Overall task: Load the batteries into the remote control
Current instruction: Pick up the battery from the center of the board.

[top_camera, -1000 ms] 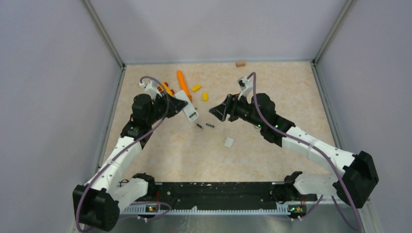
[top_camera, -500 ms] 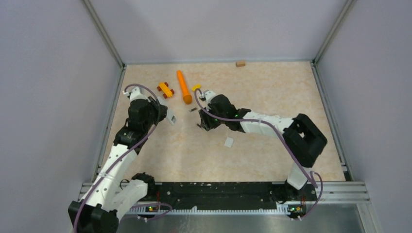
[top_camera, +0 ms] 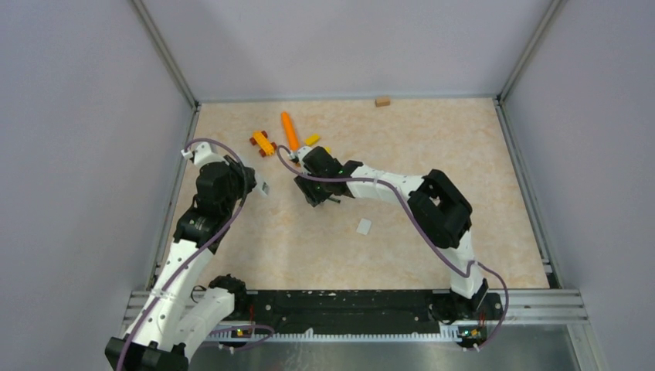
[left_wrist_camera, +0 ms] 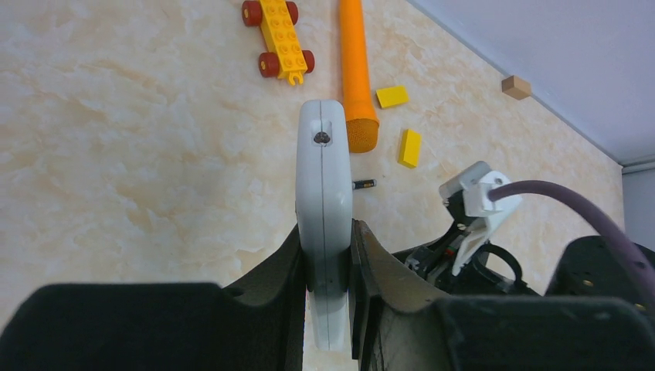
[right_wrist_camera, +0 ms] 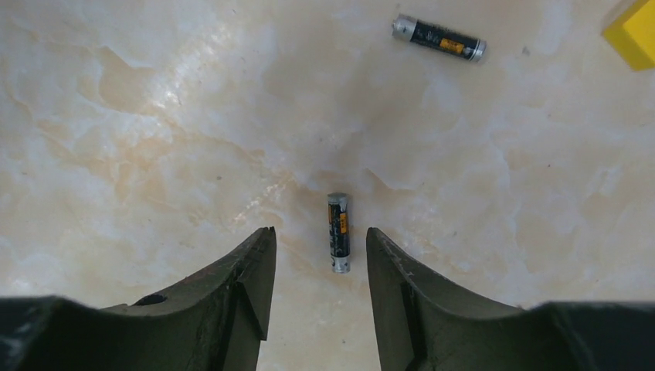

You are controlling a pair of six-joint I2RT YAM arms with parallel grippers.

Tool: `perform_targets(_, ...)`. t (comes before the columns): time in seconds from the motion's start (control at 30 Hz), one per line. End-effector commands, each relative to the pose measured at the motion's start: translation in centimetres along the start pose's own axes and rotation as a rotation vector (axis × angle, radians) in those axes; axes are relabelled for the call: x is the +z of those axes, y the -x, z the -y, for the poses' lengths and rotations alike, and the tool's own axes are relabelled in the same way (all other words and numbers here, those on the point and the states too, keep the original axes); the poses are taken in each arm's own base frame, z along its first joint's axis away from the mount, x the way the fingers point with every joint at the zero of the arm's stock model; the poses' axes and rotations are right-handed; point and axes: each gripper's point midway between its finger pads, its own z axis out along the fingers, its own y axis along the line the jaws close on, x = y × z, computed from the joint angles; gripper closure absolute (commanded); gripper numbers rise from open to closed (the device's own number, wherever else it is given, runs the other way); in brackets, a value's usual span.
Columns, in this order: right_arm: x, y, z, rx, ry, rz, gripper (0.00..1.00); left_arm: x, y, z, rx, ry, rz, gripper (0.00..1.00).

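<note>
The right wrist view alone shows the right claw [right_wrist_camera: 318, 236] spread open, a slim dark silver-ended battery [right_wrist_camera: 337, 232] on the marbled bench [right_wrist_camera: 154, 116] between its fingertips, a second battery [right_wrist_camera: 439, 38] farther ahead; the left wrist view shows the left claw [left_wrist_camera: 328, 247] clamping the white plastic remote control [left_wrist_camera: 323, 170] edge-on.

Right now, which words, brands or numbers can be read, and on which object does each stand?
None is legible.
Slim dark battery near the open right tool: orange label print, too blurred.
Second slim dark battery: orange label print, too small.
White plastic remote control in the left tool: no marking visible.
</note>
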Motion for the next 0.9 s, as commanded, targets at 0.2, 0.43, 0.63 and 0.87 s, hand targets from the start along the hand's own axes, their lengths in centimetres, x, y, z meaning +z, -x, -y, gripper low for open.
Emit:
perform_targets(0.2,1.7,-1.1,0.5,0.012,-0.071,-0.111,0.66,-0.9,2.8,1.6,-0.009,-0.048,0.076,1.0)
perform_targets(0.43,1.1,-0.8,1.5,0.067,-0.154,-0.086,1.0,-1.1,2.7,1.9,-0.015,-0.066,0.07,1.0)
perform_targets(0.63,-4.0,1.0,2.2,0.3,-0.235,0.029,1.0,-1.4,2.6,2.2,-0.014,-0.09,0.06,1.0)
perform_targets(0.87,-9.3,-4.3,6.4,0.77,-0.42,0.07,1.0,-1.4,1.1,4.0,0.008,-0.193,-0.018,1.0)
